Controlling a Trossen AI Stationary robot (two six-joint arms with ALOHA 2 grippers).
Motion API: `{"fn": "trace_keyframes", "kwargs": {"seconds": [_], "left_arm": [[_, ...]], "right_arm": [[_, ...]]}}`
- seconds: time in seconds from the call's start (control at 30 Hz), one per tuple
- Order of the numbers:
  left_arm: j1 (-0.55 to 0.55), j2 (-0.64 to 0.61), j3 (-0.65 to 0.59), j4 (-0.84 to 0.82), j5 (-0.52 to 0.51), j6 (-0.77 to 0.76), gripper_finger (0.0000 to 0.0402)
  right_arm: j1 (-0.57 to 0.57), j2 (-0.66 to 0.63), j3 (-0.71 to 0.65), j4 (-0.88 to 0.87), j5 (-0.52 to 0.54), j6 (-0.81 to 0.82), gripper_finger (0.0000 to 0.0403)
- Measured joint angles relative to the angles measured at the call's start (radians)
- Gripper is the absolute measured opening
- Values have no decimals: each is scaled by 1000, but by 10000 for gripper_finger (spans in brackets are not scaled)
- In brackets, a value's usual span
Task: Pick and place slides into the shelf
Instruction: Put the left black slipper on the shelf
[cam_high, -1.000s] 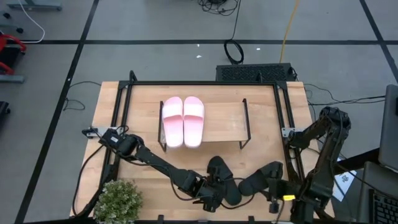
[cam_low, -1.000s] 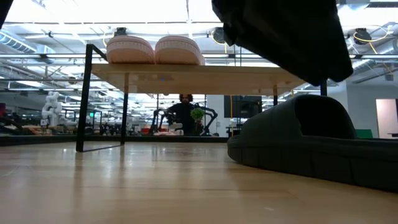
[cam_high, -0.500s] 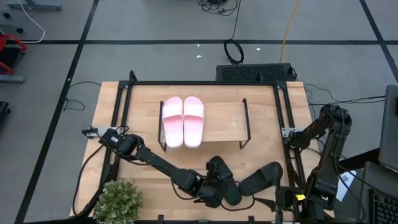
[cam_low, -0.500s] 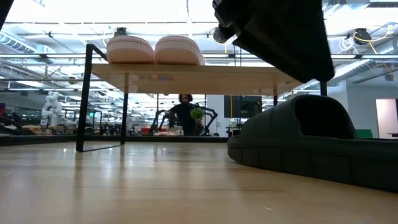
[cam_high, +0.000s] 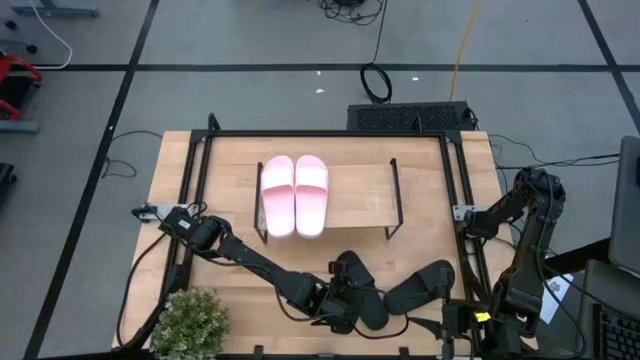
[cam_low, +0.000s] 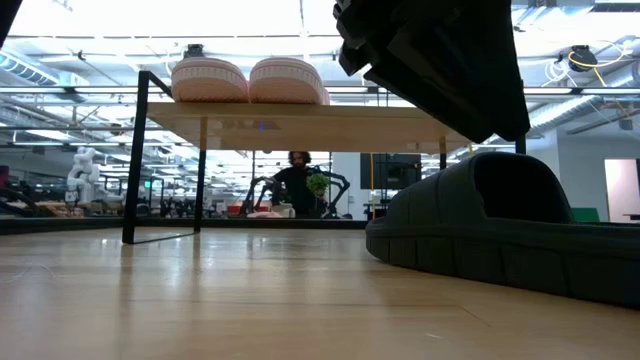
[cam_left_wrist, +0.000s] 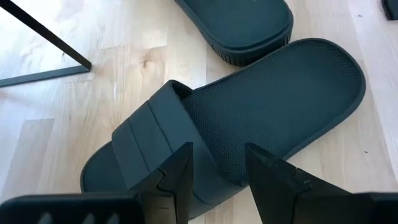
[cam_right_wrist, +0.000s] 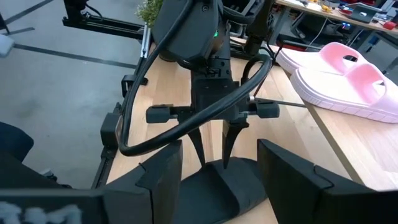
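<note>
Here my left pincer (cam_left_wrist: 214, 171) hangs with fingers apart, straddling the strap of a black slide (cam_left_wrist: 236, 112) lying on the bench (cam_high: 230, 190) in front of the shelf (cam_high: 355, 195), where the pink pair (cam_high: 294, 194) already sits. The slide looks light, rubbery and bendy, so I'd pinch the wide strap. My right pincer (cam_right_wrist: 214, 168), also spread, waits at the bench's near right edge.

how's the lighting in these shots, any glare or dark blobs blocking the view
Low view: bright ceiling lights glare behind the shelf, and a dark shape looms large along the top. The near black slide reads almost as a silhouette. High view: even light, soft shadows. Left wrist view: the left hand and black slide are evenly lit.
</note>
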Motion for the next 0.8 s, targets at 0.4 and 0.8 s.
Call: {"fn": "trace_keyframes", "kwargs": {"seconds": [0.4,0.8], "left_arm": [[-1,56,3,12,-49,-52,140],[-4,56,8,-46,-101,-90,140]], "right_arm": [[0,0,0,0,0,-8,199],[0,0,0,1,1,-19,199]]}}
